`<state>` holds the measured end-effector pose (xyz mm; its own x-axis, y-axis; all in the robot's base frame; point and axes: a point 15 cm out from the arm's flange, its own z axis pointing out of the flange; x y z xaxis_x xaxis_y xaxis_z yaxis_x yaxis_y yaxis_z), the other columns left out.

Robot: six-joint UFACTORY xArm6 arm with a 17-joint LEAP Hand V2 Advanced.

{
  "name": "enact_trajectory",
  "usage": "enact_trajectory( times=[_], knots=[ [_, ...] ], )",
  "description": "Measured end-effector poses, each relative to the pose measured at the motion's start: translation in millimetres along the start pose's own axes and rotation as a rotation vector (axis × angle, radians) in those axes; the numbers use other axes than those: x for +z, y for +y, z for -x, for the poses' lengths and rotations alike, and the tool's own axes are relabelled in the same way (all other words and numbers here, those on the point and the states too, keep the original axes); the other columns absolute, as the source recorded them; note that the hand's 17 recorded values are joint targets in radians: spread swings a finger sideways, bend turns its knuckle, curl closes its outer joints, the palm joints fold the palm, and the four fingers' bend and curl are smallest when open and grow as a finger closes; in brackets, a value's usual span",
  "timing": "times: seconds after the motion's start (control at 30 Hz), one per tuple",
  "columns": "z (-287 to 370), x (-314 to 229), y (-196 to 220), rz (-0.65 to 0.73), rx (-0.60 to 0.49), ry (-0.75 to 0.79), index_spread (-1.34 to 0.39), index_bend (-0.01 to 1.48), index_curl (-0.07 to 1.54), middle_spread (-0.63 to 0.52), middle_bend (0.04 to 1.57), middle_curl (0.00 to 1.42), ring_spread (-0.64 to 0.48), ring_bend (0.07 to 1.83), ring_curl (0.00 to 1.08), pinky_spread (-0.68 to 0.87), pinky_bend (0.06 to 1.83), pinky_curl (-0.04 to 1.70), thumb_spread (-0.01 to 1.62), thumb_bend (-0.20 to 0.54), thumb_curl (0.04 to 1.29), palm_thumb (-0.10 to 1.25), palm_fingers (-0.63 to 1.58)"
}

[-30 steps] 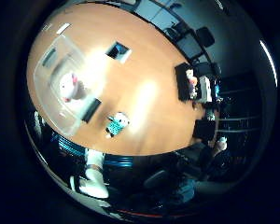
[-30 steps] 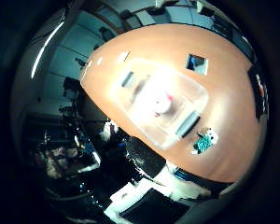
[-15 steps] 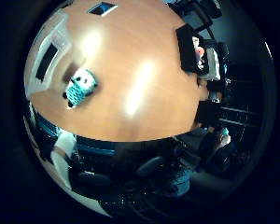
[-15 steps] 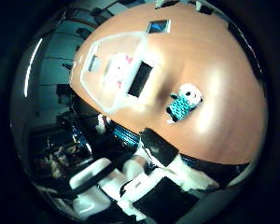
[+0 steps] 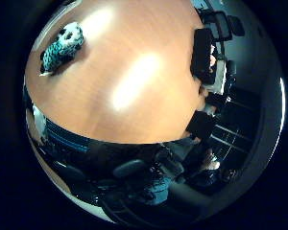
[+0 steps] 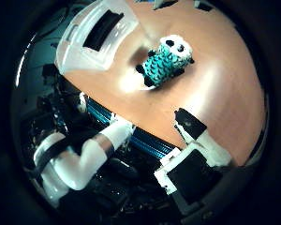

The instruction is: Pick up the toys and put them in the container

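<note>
Now | panda toy point(image 6: 167, 64) on table point(image 5: 134, 86), beside container point(image 6: 91, 40) | no readable writing | fingers point(image 6: 196, 133) straight, holding nothing

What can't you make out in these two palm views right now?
- Inside of the clear container: thumb-side view, cut off by the picture's edge; contents cannot be told.
- Hand: thumb-side view, only white and black parts near the table edge show; finger pose unclear.
- Panda toy: lies on the wooden table, underside hidden.
</note>
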<state>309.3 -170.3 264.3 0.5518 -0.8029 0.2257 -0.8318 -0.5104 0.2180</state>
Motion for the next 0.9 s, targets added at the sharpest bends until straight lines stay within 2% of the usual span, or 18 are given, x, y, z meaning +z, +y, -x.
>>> enact_trajectory(
  times=[0.17,0.4,0.9],
  knots=[
    [14.8,8.0,-11.3,-0.006,-0.048,0.017,-0.5,0.18,0.31,-0.02,0.18,0.3,0.16,0.24,0.22,0.38,0.31,0.3,0.99,-0.02,0.49,0.94,0.16],
    [22.1,9.7,-18.4,-0.01,-0.058,0.019,-0.51,0.18,0.31,-0.02,0.18,0.29,0.16,0.23,0.23,0.38,0.3,0.3,0.99,-0.019,0.52,0.95,0.17],
    [24.9,15.3,-61.4,-0.071,-0.117,0.061,-0.54,0.19,0.33,-0.06,0.18,0.28,0.12,0.2,0.24,0.38,0.26,0.3,0.96,-0.017,0.57,1.01,0.24]
  ],
)
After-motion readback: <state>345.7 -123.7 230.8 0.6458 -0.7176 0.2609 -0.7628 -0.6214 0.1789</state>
